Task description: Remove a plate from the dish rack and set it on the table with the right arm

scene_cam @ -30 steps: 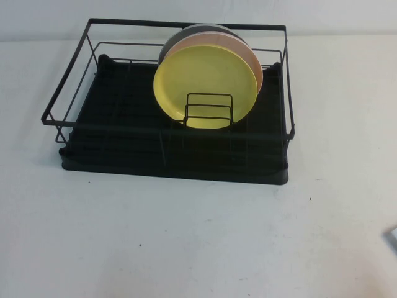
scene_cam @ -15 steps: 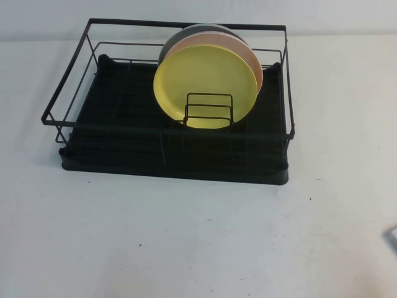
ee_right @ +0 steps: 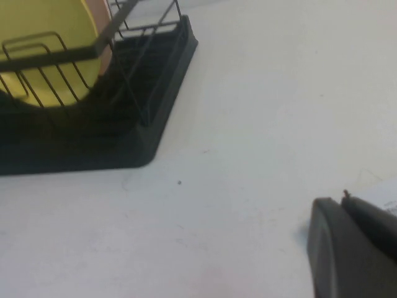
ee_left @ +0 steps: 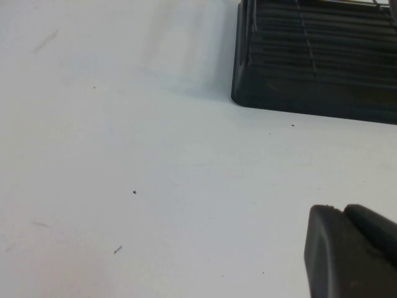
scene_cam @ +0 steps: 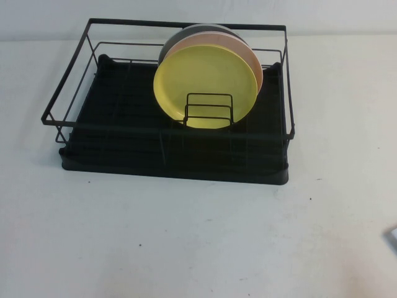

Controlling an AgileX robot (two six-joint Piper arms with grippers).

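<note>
The pale-yellow plate (scene_cam: 205,84) stands upright in the small wire plate holder (scene_cam: 209,96) inside the black dish rack (scene_cam: 68,87), at the front of three plates. It also shows in the right wrist view (ee_right: 43,37). My right gripper (ee_right: 343,200) is shut and empty, low over the white table (scene_cam: 186,236), well off the rack's front right corner (ee_right: 155,143). My left gripper (ee_left: 341,208) is shut and empty over the table well off the rack's front left corner (ee_left: 298,93). Neither arm's fingers show in the high view.
A pale pink plate (scene_cam: 253,59) and a grey plate (scene_cam: 186,31) stand behind the yellow one. The rack's black tray (scene_cam: 173,171) sits at the back of the table. A small grey edge (scene_cam: 393,238) shows at the right border of the high view.
</note>
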